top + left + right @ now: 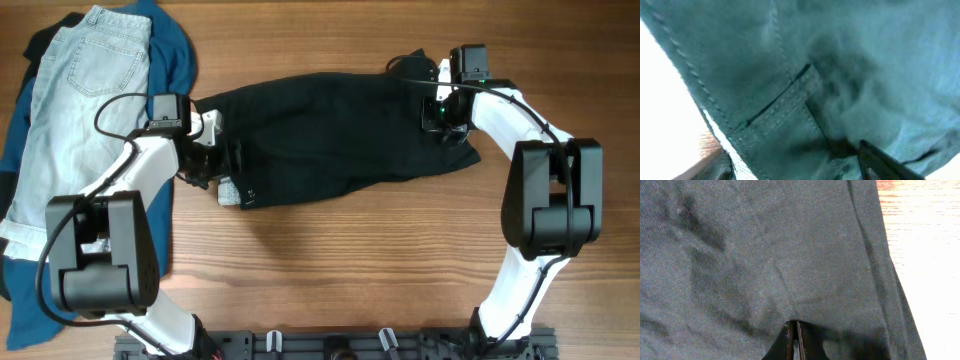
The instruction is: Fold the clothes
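At my left on the wooden table [350, 270] lies a pair of pale-blue denim shorts [75, 100], a back pocket facing up and the legs running toward the near edge. They rest on a deep-blue garment [178, 50], which shows past them at the upper right and along the far-left edge, and a scrap of black cloth [40, 42] peeks out at the upper left. A black rail [330, 345] with fittings runs along the near edge before me.
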Robot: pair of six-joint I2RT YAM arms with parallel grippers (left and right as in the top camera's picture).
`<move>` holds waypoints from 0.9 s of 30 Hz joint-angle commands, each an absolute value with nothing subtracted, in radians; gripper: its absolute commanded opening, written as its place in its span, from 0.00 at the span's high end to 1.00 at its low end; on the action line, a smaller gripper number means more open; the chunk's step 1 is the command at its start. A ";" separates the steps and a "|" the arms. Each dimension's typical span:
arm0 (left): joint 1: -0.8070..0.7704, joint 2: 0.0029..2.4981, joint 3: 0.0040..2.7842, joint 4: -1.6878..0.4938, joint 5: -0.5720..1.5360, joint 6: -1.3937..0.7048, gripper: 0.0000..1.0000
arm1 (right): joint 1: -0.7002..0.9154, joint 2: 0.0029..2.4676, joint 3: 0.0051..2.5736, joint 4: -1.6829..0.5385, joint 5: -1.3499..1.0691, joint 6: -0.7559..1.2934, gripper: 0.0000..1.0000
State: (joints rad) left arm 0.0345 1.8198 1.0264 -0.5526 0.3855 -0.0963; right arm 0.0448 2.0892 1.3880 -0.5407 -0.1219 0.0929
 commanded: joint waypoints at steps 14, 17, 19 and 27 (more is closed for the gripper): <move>0.031 1.694 1.121 -0.646 0.264 -0.198 0.96 | 0.046 2.078 1.384 -0.593 -0.330 0.076 0.88; 0.031 1.602 1.124 -0.660 0.264 -0.199 0.96 | 0.046 2.000 1.384 -0.592 -0.430 0.079 0.84; 0.031 1.547 1.124 -0.671 0.264 -0.200 0.96 | 0.046 1.945 1.384 -0.593 -0.473 0.077 0.79; 0.031 1.442 1.190 -0.810 0.264 -0.201 0.96 | 0.049 1.861 1.382 -0.659 -0.524 0.068 0.76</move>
